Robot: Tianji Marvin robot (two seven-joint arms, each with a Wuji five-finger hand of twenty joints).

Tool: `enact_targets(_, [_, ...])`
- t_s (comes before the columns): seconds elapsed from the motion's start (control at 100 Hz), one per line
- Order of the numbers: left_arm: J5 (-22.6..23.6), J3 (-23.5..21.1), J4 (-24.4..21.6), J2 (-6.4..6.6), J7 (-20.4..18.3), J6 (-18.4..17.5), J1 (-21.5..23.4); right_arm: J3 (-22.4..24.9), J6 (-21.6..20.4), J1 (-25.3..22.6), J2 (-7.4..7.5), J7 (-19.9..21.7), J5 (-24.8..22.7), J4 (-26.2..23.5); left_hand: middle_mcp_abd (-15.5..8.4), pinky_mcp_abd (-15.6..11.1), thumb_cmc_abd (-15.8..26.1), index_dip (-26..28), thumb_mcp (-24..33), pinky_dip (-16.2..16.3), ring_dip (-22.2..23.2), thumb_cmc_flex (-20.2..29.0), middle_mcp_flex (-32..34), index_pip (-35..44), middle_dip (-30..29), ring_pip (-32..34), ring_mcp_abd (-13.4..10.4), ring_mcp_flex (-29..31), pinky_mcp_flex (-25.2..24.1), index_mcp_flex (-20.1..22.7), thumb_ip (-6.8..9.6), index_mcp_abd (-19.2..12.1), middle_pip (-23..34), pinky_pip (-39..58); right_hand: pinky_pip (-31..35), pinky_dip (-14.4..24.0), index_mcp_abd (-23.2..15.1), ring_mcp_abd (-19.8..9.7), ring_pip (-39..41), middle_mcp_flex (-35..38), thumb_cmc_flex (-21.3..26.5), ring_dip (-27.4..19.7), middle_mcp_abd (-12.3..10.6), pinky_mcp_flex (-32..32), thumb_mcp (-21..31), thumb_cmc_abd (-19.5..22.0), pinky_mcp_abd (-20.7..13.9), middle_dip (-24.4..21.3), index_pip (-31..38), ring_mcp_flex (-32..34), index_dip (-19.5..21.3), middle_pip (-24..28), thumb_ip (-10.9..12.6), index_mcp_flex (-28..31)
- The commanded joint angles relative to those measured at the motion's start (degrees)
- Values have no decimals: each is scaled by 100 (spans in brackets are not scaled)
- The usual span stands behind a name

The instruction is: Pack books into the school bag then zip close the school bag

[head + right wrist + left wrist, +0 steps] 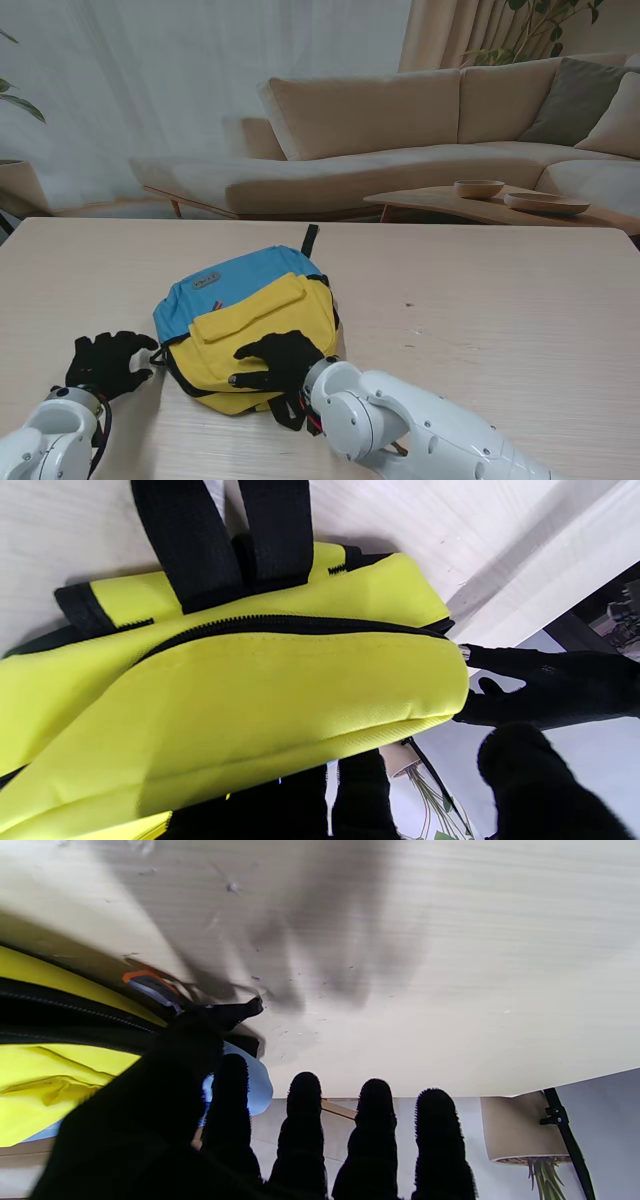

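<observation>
The school bag [245, 320], blue at the far end and yellow nearer to me, lies flat on the table left of centre. My right hand [280, 362] rests palm-down on the bag's yellow front [250, 690] with fingers spread, gripping nothing. My left hand [105, 365] sits at the bag's left corner. Its thumb and index finger [200, 1080] are open beside the black zipper pull [240, 1010], and the other fingers stick out straight. The black zipper [280, 624] looks closed along the stretch I see. No books are in view.
The bag's black straps [200, 545] lie on the light wooden table [480, 320], and a black loop [310, 240] sticks out at its far end. Beyond the table stand a beige sofa [400, 130] and a low table with bowls [500, 195].
</observation>
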Motion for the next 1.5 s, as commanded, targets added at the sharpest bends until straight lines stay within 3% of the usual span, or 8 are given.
enact_targets(0.0, [1,18,-8,-34,-55,79,13,-7,3,-96,20,119,-24,-12,-115,-128,85,-68,186,120,62,-176,-265,26,-20,-26,-115,-233,-174,-194,112,9,8,-168,435,171,24,-29,-93,107,-173,-61,195,254,-201,136,833,-8,-144,29,41,-9,152,16])
enact_targets(0.25, [47,249,74,-10,-284,439,-239,11,2,-127,27,131,3,-53,-79,-222,152,-476,48,49,19,-188,-569,-319,-50,-207,-199,-539,-196,-229,123,161,-94,-539,492,206,89,30,-59,144,-172,-43,220,282,-212,160,879,0,-120,70,91,5,184,104])
enact_targets(0.45, [49,465,245,30,-567,615,-517,8,35,-130,32,139,-18,-81,-141,-321,144,-421,26,96,30,-161,-754,-37,-59,-300,-293,-719,-189,110,139,-134,-158,-985,521,229,140,36,-40,142,-163,-31,218,283,-208,173,878,10,-110,81,127,19,219,147])
enact_targets(0.58, [81,579,352,53,-675,624,-647,26,56,-143,30,130,-12,-89,-188,-352,-277,769,-533,299,59,447,-766,1274,-24,-298,-335,-789,-169,1054,-80,-10,-124,-1154,537,241,154,50,-31,147,-149,-24,221,285,-206,181,880,17,-110,78,144,32,241,159])
enact_targets(0.83, [366,625,331,91,-945,554,-720,62,68,-185,26,104,-3,-98,-174,-375,-735,3217,-205,390,112,791,-688,3851,182,-142,-377,-767,-138,850,-104,287,177,-1030,574,268,176,56,0,140,-126,-6,225,296,-212,190,892,34,-102,90,178,66,281,191])
enact_targets(0.92, [479,584,240,96,-1020,501,-670,71,74,-196,23,89,-4,-100,-144,-364,-730,3156,-137,367,109,828,-609,3783,194,-110,-340,-766,-132,909,-117,288,217,-1003,588,277,184,56,12,140,-119,0,225,298,-213,191,898,42,-95,98,189,81,292,204])
enact_targets(1.2, [284,380,-209,47,-874,426,-324,93,116,-220,7,52,24,-108,-39,-296,-192,1106,-518,219,58,1731,106,2372,43,-39,-201,-643,-159,2134,-150,543,225,-937,641,313,247,68,55,167,-88,24,268,318,-219,177,904,69,-57,140,233,142,320,269])
enact_targets(1.49, [202,181,-626,-5,-701,413,37,120,110,-239,-8,13,48,-111,72,-259,-172,1400,-581,212,65,1489,229,2677,132,-38,-166,-605,-169,2074,-101,831,331,-956,677,342,281,82,80,190,-67,39,286,326,-227,170,905,85,-43,161,258,182,334,301])
